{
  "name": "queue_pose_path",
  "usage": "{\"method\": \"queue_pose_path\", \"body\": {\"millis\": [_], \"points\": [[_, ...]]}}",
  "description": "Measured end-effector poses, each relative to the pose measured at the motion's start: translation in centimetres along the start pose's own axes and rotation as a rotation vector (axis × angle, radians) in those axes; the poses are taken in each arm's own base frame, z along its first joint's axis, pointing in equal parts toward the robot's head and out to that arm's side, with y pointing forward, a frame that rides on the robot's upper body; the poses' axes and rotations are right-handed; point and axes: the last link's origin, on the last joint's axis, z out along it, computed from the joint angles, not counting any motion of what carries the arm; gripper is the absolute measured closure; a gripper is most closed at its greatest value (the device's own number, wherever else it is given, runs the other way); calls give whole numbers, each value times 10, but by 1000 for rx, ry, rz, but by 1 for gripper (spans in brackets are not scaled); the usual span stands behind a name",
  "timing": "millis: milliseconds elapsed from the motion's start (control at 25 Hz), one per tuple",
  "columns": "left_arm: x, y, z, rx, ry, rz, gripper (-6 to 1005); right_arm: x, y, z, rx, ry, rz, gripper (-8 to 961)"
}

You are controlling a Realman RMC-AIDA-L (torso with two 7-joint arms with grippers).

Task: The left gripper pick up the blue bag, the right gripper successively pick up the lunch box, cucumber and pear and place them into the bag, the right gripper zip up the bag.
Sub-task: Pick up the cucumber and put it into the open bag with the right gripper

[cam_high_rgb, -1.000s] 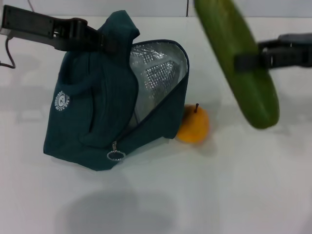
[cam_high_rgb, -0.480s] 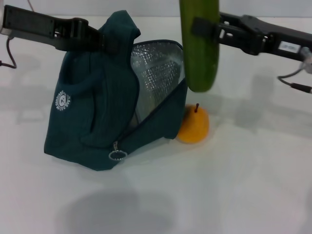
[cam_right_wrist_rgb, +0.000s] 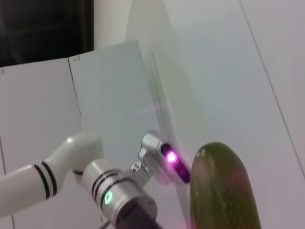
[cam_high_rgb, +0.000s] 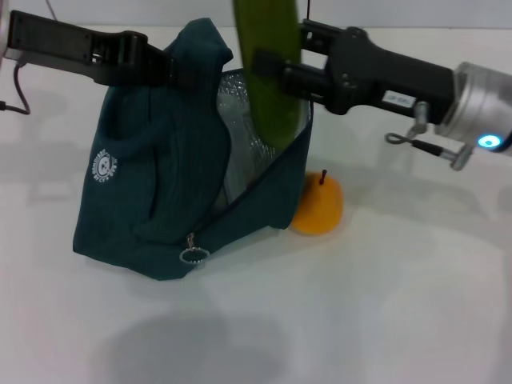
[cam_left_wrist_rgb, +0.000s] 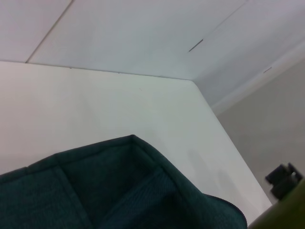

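Head view: right claw (cam_high_rgb: 276,70) clamps the upright cucumber (cam_high_rgb: 268,68) over the open blue bag (cam_high_rgb: 168,192); left claw (cam_high_rgb: 172,70) grips its top. Pear (cam_high_rgb: 318,206) rests on tabletop (cam_high_rgb: 384,304), touching the bag.

Setting: robot lab or test room. Evidence: bare white table (cam_high_rgb: 384,304), plain white wall panels (cam_left_wrist_rgb: 143,33).

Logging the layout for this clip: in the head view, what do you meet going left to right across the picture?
Left tool on the bag's top → bag → cucumber over the bag's mouth → right tool gripping it → pear on the table.
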Motion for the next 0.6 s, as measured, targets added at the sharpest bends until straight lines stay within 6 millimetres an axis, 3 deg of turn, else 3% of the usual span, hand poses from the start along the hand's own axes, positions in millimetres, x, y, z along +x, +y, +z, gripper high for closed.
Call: {"method": "queue_pose_path", "body": {"millis": [600], "points": [[0, -1, -1, 2, 2, -1, 955, 22, 9, 23, 13, 67, -89, 373]]}}
